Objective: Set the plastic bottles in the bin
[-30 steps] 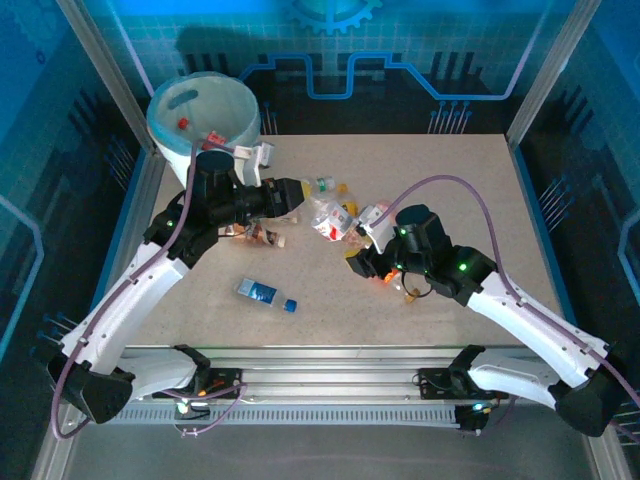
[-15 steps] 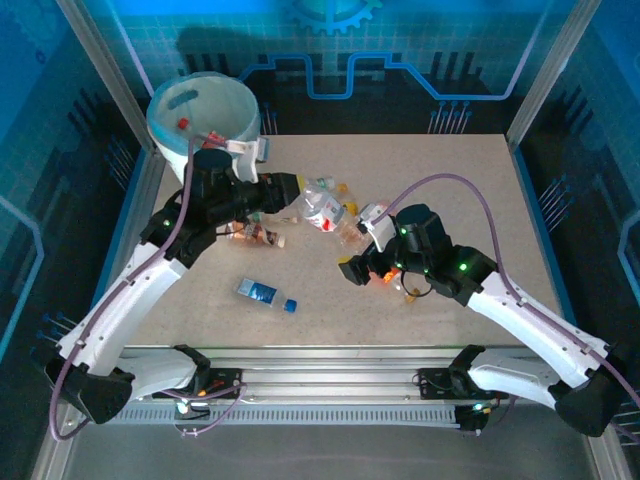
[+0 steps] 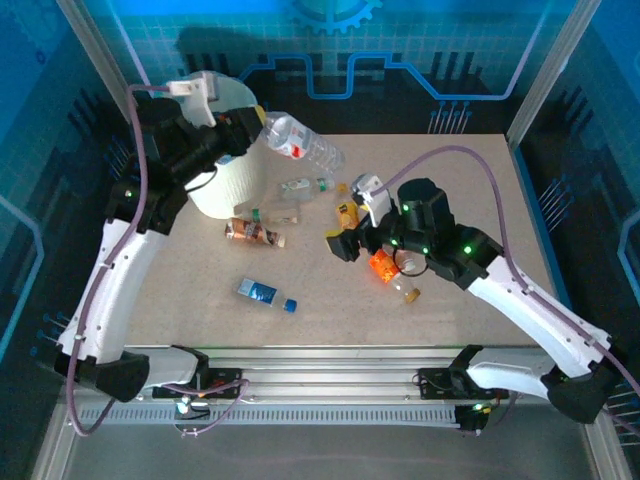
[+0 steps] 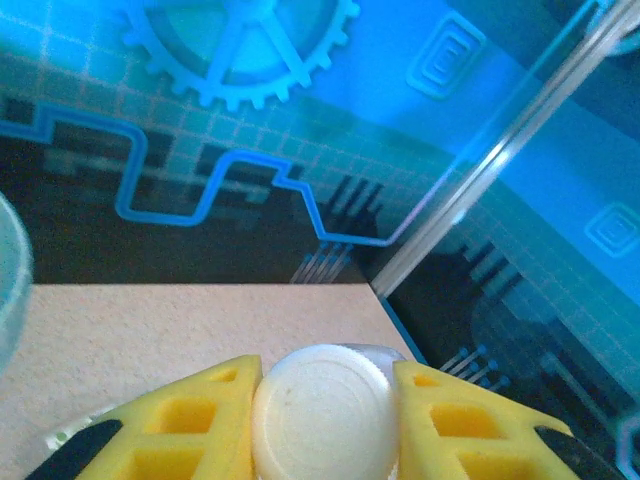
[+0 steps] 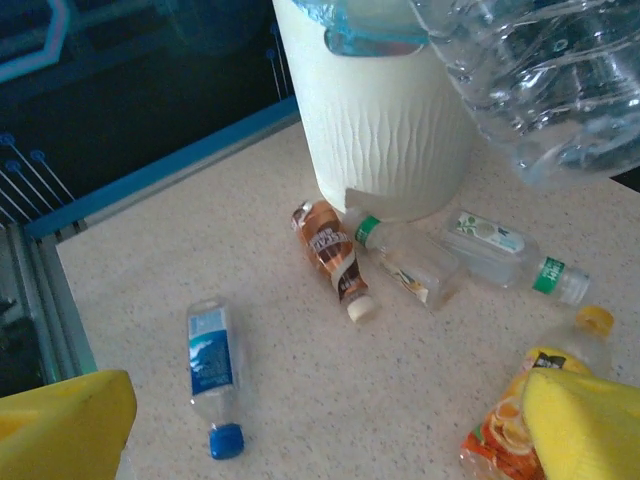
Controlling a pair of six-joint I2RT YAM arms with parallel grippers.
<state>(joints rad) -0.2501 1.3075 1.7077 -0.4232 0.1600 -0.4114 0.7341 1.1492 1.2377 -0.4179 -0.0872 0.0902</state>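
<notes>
My left gripper (image 3: 256, 128) is raised beside the bin (image 3: 236, 186) and is shut on the white cap (image 4: 322, 410) of a large clear bottle with a red label (image 3: 302, 141), which sticks out to the right above the table. My right gripper (image 3: 345, 240) hangs open over the table's middle, with nothing between its yellow fingers (image 5: 62, 420). On the table lie a brown bottle (image 5: 330, 250), a blue-capped bottle (image 5: 212, 368), a green-capped bottle (image 5: 410, 262), a green-labelled bottle (image 5: 505, 255) and an orange bottle (image 5: 520, 415). The left arm hides most of the bin's opening.
Metal posts and blue panels wall the table (image 3: 450, 190) on three sides. Another orange bottle (image 3: 383, 267) and a small capped one (image 3: 405, 291) lie under the right forearm. Bare tabletop lies at the right and along the front.
The left arm raised the large bottle it already held higher and swung it left beside the bin. The right gripper moved left and a little farther back.
</notes>
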